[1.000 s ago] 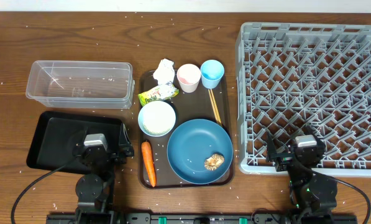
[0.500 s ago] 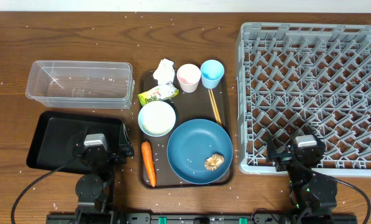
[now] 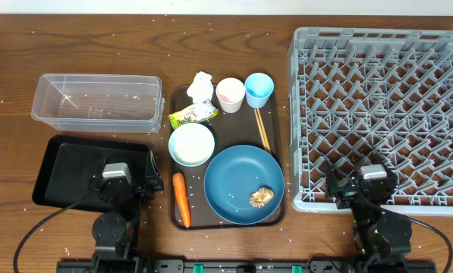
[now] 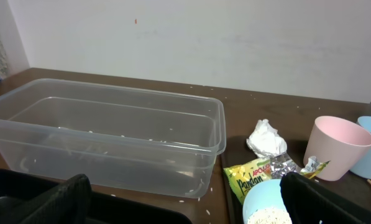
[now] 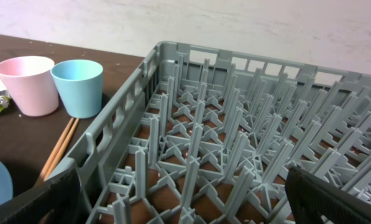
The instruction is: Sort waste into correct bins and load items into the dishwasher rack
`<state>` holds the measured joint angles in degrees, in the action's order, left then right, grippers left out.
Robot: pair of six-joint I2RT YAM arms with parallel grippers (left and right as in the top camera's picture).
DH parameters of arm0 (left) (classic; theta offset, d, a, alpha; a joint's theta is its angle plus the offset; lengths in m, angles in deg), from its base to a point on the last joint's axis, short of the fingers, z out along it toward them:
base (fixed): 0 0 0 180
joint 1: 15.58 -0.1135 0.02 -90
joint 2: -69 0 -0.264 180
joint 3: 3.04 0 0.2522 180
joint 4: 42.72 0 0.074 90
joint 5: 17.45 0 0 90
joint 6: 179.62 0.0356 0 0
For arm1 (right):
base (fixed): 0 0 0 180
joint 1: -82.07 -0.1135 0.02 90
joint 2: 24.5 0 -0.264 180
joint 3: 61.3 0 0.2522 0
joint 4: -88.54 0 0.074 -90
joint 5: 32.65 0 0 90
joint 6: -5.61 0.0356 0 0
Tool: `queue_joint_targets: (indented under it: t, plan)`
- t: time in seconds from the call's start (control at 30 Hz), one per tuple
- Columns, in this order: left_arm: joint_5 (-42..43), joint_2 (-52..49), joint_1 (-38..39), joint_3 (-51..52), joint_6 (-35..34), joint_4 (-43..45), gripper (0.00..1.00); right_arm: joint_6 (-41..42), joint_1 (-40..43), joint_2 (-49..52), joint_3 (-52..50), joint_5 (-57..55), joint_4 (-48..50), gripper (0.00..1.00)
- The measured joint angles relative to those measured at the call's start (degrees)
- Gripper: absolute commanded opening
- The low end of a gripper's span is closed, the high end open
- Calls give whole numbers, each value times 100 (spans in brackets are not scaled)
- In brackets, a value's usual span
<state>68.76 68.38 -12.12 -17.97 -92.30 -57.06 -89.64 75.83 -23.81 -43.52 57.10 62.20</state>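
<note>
On the brown serving tray [image 3: 274, 136] lie crumpled paper [image 3: 201, 85], a yellow-green wrapper [image 3: 193, 115], a carrot [image 3: 181, 199], a pink cup [image 3: 230, 95], a light blue cup [image 3: 259, 89], chopsticks [image 3: 262, 129], a light blue bowl [image 3: 191, 144] holding rice, and a blue plate [image 3: 237, 178] with a brown lump [image 3: 261, 197]. The clear tub [image 3: 97, 102] and black tray [image 3: 63, 163] sit at the left, the grey rack [image 3: 382, 114] at the right. My left gripper [image 3: 125, 182] stands open over the black tray. My right gripper [image 3: 360, 186] is open over the rack's near edge.
White grains are scattered over the wooden table [image 3: 14, 53]. In the left wrist view the tub [image 4: 110, 124], paper [image 4: 266, 138], wrapper [image 4: 253, 174] and pink cup [image 4: 337, 146] lie ahead. The right wrist view shows rack pegs [image 5: 235, 124] and both cups to the left.
</note>
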Motion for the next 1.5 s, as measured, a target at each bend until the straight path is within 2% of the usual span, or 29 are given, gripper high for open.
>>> queue_joint_targets:
  t: [0.57, 0.87, 1.0, 1.07, 1.2, 1.3, 1.5]
  plan:
    - [22, 0, 0, 0, -7, 0, 98, 0, 0, -2, 0, 22, 2, 99]
    - [859, 0, 0, 26, -181, 129, 98, 358, 0, 0, -2, 376, 476, 99]
    - [1311, 0, 0, 31, -190, 673, 98, 632, 0, 0, 13, 658, 586, 99]
    - [1447, -9, 0, -94, -199, 647, 98, 789, 0, 22, 118, 798, 511, 99]
    - [1589, -376, 0, -896, -199, 15, 98, 984, 0, 317, 732, 1095, 428, 99]
    - [1628, -1113, 0, -2026, -203, -750, 98, 1060, 0, 940, 1602, 1355, 105, 99]
    - [1897, -3211, 0, -4437, -201, -2212, 98, 1132, 0, 3008, 3832, 1596, -1611, 99]
